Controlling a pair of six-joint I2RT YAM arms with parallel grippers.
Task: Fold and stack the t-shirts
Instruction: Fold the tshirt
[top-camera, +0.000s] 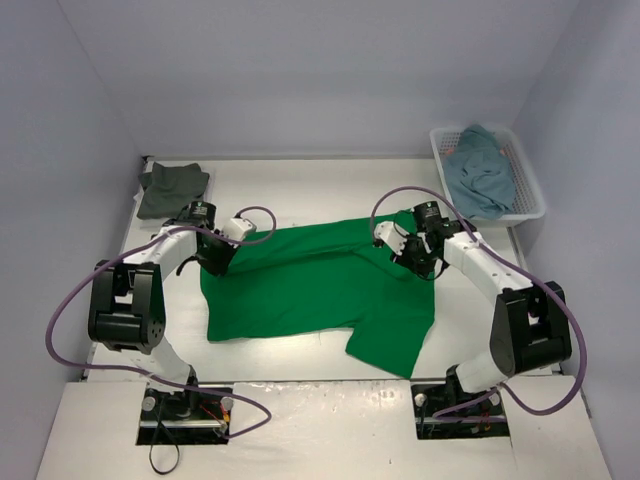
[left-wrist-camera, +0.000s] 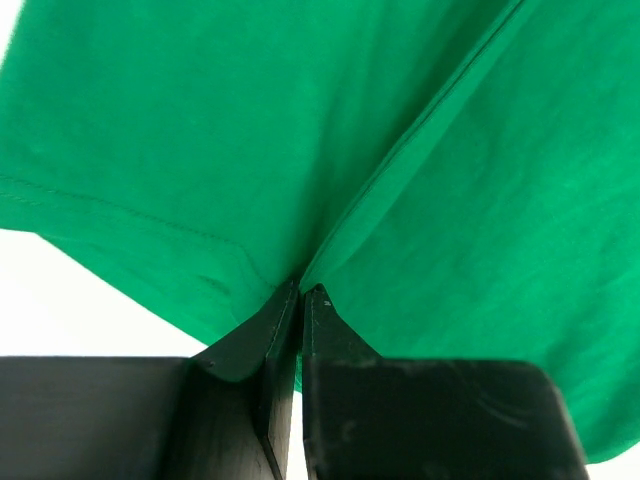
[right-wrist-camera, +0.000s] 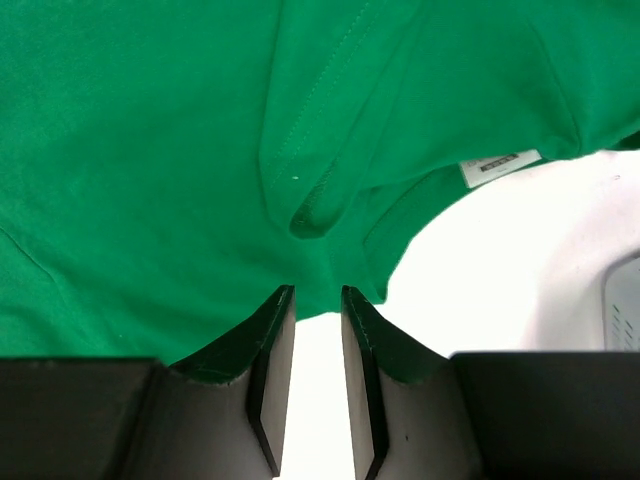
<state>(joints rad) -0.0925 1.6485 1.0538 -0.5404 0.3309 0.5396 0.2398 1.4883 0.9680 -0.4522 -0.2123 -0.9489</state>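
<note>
A bright green t-shirt (top-camera: 300, 285) lies spread across the middle of the table, one sleeve hanging toward the front right. My left gripper (top-camera: 215, 262) is shut on the shirt's upper left edge; in the left wrist view the pinched green cloth (left-wrist-camera: 200, 120) fans out from the tips of the left gripper (left-wrist-camera: 302, 290). At the shirt's upper right edge, my right gripper (top-camera: 425, 265) is open. In the right wrist view the cloth's edge (right-wrist-camera: 150, 150) lies just beyond the tips of the right gripper (right-wrist-camera: 313, 292), with white table between the jaws. A folded dark grey-green t-shirt (top-camera: 172, 188) lies back left.
A white mesh basket (top-camera: 530, 185) at the back right holds a crumpled teal-blue t-shirt (top-camera: 482, 170). The basket's corner (right-wrist-camera: 622, 300) shows at the right of the right wrist view. A white label (right-wrist-camera: 500, 165) sits at the green shirt's neck edge.
</note>
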